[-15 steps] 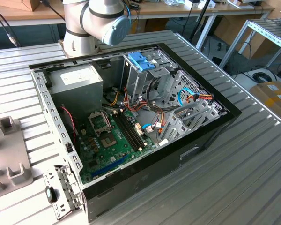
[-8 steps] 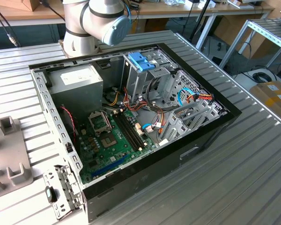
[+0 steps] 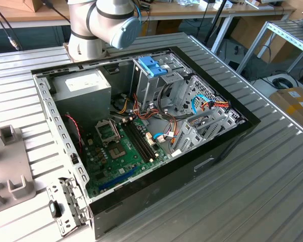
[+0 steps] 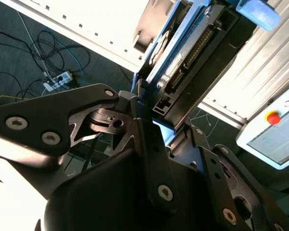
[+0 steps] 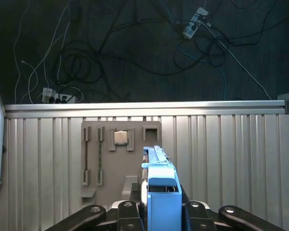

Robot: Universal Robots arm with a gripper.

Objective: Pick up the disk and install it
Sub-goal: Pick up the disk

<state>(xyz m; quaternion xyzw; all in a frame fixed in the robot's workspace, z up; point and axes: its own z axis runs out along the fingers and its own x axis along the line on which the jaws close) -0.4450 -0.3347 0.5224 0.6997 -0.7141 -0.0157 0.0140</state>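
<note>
Gripper jaws are clamped shut on the disk, whose light-blue carrier rail juts out beyond them. In the first wrist view the disk hangs above the ribbed table, facing a grey fixture tray near the table's floor-side edge. An open computer case lies on the table.

Arm: grey joints, blue end cap, bent at top of exterior view. Gripper: black, two linkage fingers closed against opposite faces of disk, clamping one end; disk juts straight out past them.
</note>
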